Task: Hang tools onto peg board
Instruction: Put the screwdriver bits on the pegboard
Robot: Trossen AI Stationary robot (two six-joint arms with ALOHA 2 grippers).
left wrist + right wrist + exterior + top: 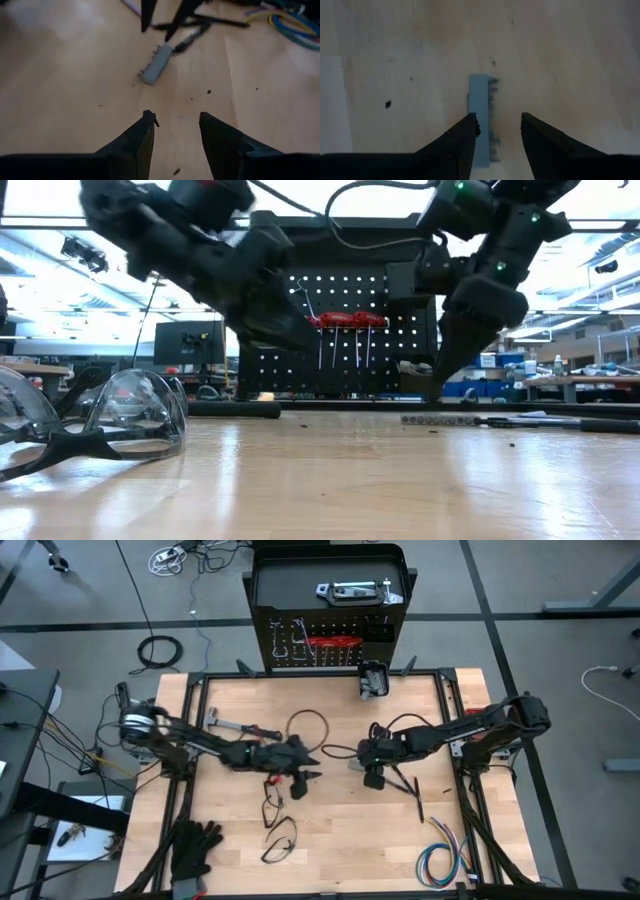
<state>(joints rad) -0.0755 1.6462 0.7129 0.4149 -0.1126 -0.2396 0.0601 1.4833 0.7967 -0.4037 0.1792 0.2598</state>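
Red-handled tools (pixel 330 641) already hang on the peg board (pixel 300 600); in front of it, the spread right gripper (pixel 497 132) straddles a grey metal piece (pixel 481 107), unhung.

Two dark, near-black jointed arms: left arm (pixel 190 740) at centre-left of the high view, right arm (pixel 450 730) at centre-right, each with black cables looping off it. Right arm has small green lights on its upper housing in the low view and a red patch by its base at the frame's right; left arm has a silver-white part by its base. Each gripper, left gripper (pixel 177 127) and right gripper (pixel 499 127), has two matte black, wedge-shaped fingers tapering to points.
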